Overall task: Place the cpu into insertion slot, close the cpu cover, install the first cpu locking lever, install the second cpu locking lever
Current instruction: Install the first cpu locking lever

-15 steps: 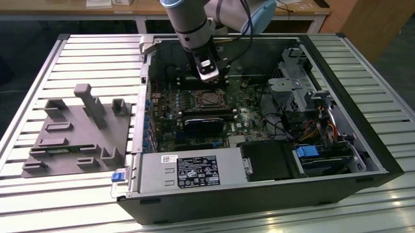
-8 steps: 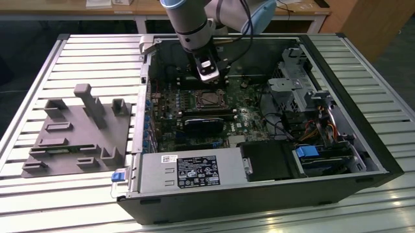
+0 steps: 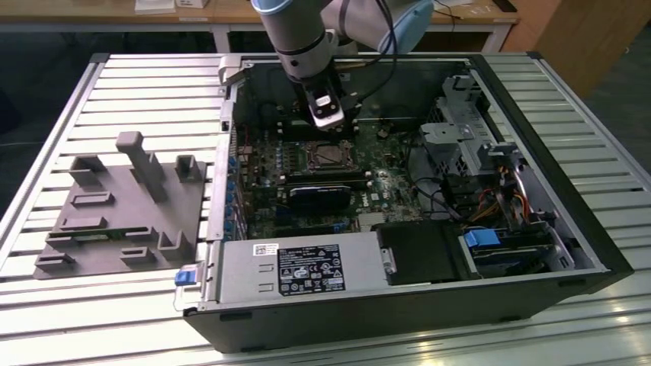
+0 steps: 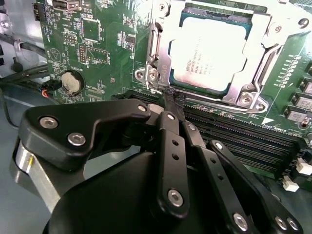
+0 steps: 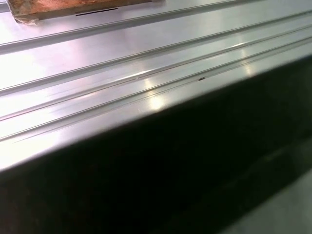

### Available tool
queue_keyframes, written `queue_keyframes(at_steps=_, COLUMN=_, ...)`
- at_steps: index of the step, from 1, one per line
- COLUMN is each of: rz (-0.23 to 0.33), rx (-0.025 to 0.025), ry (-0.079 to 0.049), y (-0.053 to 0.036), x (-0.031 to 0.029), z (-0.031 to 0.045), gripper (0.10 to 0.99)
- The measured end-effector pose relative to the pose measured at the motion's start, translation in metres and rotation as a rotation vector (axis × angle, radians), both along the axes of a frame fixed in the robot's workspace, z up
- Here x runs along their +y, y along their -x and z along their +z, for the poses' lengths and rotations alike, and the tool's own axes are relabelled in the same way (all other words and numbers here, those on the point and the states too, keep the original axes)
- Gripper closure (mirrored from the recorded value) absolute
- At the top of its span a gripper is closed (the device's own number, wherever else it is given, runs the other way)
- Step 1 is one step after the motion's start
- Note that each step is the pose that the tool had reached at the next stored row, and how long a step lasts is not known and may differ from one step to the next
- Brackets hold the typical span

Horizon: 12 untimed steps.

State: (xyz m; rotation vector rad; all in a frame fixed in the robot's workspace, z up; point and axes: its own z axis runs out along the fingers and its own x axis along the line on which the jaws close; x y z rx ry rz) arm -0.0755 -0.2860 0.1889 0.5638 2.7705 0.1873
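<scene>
gripper (image 4: 170,101): fingers drawn together, tips at the edge of the cpu cover (image 4: 237,94); whether they pinch anything, cannot tell | cpu (image 4: 209,53): just beyond the gripper tips, seated flat in the insertion slot (image 3: 309,155) | cpu cover: down over the cpu's edges | motherboard (image 4: 97,44): beneath the gripper

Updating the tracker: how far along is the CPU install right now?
Done: the silver-grey square cpu is seated, and the silvery metal frame cover lies down over it. In hand: the black pincer, shut, sits beside a corner of the cover. Left: I cannot tell whether either locking lever is latched.
</scene>
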Motion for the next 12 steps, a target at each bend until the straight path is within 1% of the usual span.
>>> queue_keyframes(at_steps=8, rz=0.0, rx=0.0, ry=0.0, y=-0.0003, x=-0.0004, z=0.0003, gripper=0.984)
queue_keyframes(at_steps=12, rz=0.0, rx=-0.0001, ry=0.0, y=-0.0003, x=-0.0004, z=0.0039, gripper=0.984)
